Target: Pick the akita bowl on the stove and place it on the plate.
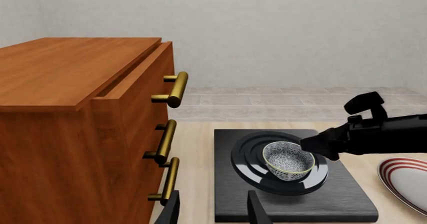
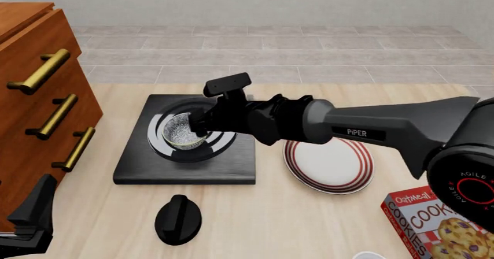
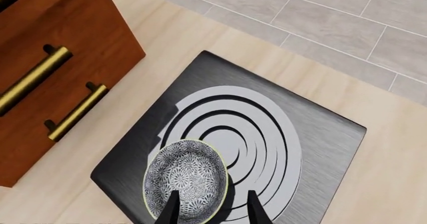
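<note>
Two arms at a light wood table [image 2: 324, 224]. Nearest the camera in the front view: the left gripper [image 2: 31, 221] sits low at the near left corner, well apart from the stove; in its own wrist view both fingers [image 1: 257, 209] stand apart with nothing between them, so it is released. A black round knob [image 2: 178, 219] lies on the table just in front of the stove. At the near right corner a red oatmeal cookies box [image 2: 436, 224] is partly cut by the frame edge.

Next back: the stove [image 2: 154, 169], a flat black slab with concentric burner rings, lies left of centre. The akita bowl [image 2: 185, 133] stands upright on the rings, offset from their centre toward the drawer side. The right gripper [image 3: 210, 209] reaches across from the right and is down at the bowl: in the right wrist view one finger lies over the speckled inside, the other outside the pale rim, so the jaws straddle the wall. Fingers are parted; whether the pads already touch the rim I cannot tell.

The plate [image 2: 328, 163], white with red rings, lies on the table just right of the stove, partly under the right arm.

Far left: a wooden drawer cabinet [image 2: 31, 126] with brass handles, beside the stove. Beyond the table, a tiled floor [image 2: 309, 45].
</note>
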Available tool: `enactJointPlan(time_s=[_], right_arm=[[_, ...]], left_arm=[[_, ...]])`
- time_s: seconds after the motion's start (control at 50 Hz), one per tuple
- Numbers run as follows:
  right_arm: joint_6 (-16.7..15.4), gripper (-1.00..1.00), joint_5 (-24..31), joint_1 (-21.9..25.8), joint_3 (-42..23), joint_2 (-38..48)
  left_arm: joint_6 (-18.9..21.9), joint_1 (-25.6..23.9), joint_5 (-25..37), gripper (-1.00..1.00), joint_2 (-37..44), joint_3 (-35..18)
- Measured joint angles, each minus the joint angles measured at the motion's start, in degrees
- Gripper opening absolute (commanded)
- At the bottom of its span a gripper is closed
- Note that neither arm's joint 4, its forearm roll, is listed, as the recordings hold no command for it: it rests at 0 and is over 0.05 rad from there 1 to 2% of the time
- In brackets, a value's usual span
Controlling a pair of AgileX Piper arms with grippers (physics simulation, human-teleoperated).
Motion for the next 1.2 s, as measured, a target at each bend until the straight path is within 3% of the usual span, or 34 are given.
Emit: enactJointPlan(time_s=[0.64,1.1,1.12,1.2], right_arm=[[0.30,1.00,-1.94,0.28,0.02,4.67],[2.46,1.00,-2.80,0.76,-0.98,8.26],[2.55,-1.00,-2.84,0.73,-1.00,8.29],[2.76,-1.00,-3.11,0.72,-1.50,8.08]], left_arm=[[0.00,0.00,0.00,1.00,0.00,0.00],[0.00,0.00,0.00,1.00,0.00,0.00],[0.00,0.00,0.00,1.00,0.00,0.00],[0.00,0.00,0.00,1.00,0.00,0.00]])
